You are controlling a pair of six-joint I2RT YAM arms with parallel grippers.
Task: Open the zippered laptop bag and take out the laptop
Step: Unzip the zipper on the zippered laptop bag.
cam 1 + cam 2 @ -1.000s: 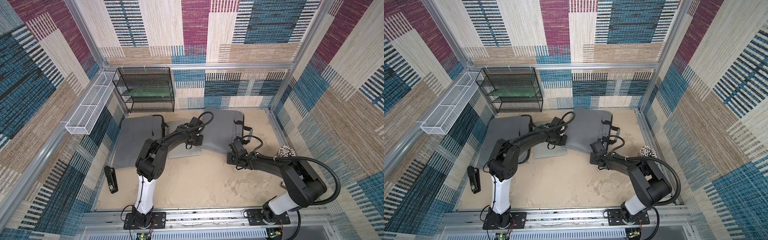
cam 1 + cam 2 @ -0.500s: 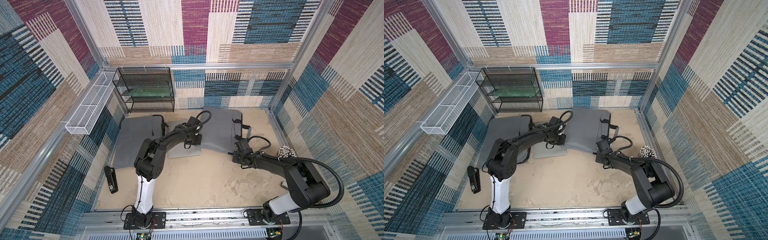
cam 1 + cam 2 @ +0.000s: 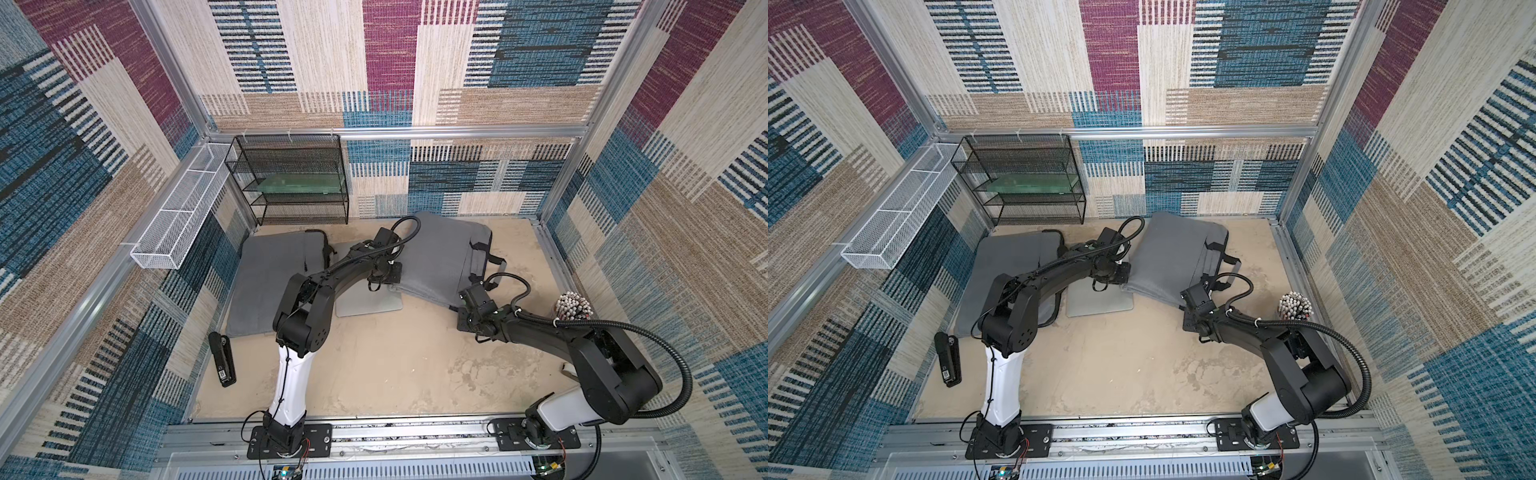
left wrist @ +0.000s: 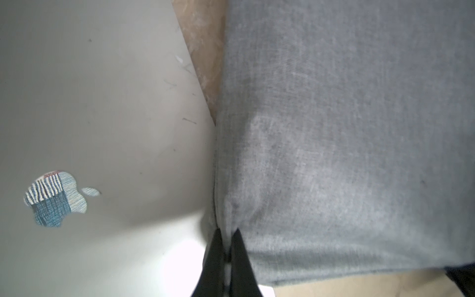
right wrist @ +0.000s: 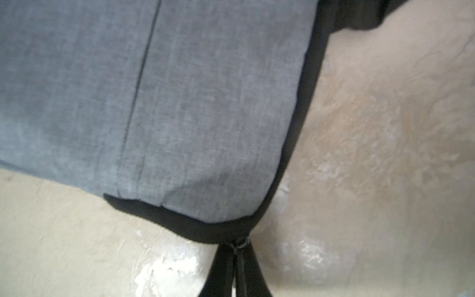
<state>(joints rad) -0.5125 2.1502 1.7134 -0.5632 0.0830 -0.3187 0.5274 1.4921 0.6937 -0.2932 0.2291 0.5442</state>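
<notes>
Pinching black edging at near corner of grey fabric laptop bag (image 5: 180, 102), right claw (image 5: 235, 253) is pressed together beside small metal ring (image 5: 241, 243). Farther in, flat silver laptop (image 3: 365, 301) lies on sandy worktop (image 3: 395, 374), one edge touching bag. Left claw (image 4: 226, 239) nips bag's side fold. Best move, likely: let go with left claw and regrip bag, while right claw works zipper at bag's corner.
</notes>
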